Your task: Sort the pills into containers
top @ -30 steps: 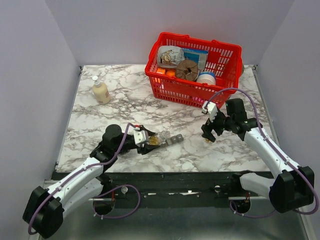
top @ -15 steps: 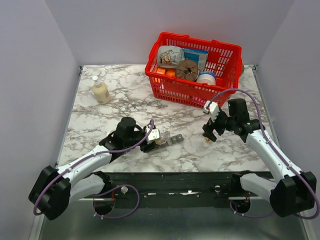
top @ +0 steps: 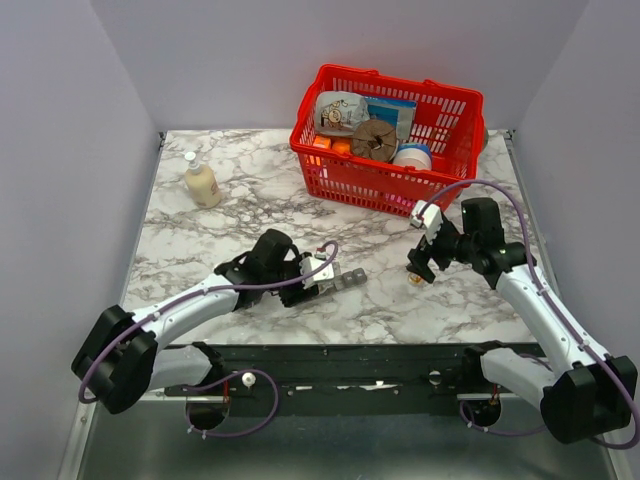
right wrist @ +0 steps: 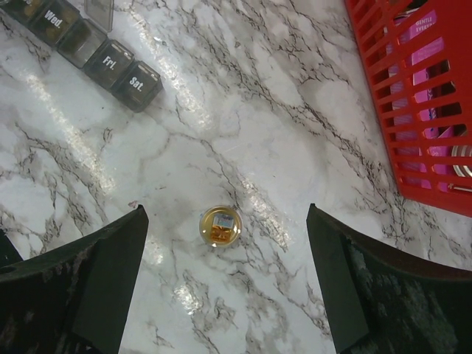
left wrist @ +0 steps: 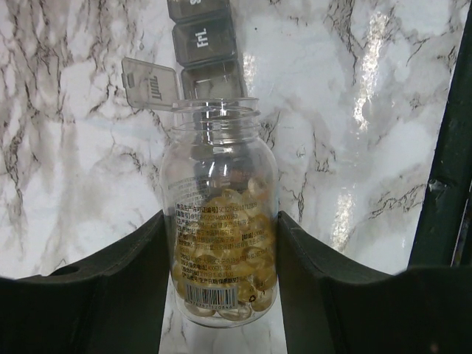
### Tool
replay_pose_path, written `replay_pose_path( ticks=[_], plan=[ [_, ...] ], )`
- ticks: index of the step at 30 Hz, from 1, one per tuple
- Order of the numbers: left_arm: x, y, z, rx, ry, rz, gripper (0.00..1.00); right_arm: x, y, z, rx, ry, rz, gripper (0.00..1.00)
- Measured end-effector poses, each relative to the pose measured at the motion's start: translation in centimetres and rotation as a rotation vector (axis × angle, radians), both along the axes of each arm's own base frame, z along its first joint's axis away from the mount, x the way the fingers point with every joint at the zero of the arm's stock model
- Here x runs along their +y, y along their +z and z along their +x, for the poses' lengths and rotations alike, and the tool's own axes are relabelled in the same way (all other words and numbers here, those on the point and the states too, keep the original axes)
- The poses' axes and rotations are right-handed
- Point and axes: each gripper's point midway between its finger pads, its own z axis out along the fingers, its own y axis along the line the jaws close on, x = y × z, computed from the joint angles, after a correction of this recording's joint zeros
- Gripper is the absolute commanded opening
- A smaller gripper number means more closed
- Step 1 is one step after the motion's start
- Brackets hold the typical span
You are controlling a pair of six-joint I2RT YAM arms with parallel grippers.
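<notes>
My left gripper [left wrist: 221,221] is shut on a small clear bottle [left wrist: 220,158] with no cap, holding tan-yellow pills [left wrist: 225,254]. The bottle's open mouth lies at the opened compartment of the dark grey pill organiser [left wrist: 203,44], whose lid [left wrist: 151,85] stands up. In the top view the left gripper [top: 316,278] sits at the organiser's [top: 348,279] left end. My right gripper [right wrist: 225,214] is open and empty, hovering over a small round cap [right wrist: 221,226] on the marble. It also shows in the top view [top: 418,270]. The organiser's Fri and Sat cells [right wrist: 122,66] are shut.
A red mesh basket [top: 385,182] of goods stands at the back right, its wall close to the right gripper [right wrist: 413,110]. A cream pump bottle [top: 201,183] stands at the back left. The black front rail [left wrist: 446,147] runs along the table's near edge.
My left arm has come down, lowering the bottle to the organiser's left end. The right gripper has stayed over the cap.
</notes>
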Motion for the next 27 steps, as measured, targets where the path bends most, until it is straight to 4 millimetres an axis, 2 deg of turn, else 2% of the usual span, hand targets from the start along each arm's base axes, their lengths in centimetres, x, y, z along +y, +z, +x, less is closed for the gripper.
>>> replay_pose_path(
  ticks=[7,27],
  plan=[
    [0.4,-1.6,0.0,0.049,0.017,0.082,0.00,0.1,0.1,-0.1,-0.003,0.006,0.004,0.97],
    [-1.0,-2.2,0.2,0.111,0.026,0.205,0.00,0.0,0.0,-0.2,0.001,0.007,0.011,0.97]
  ],
)
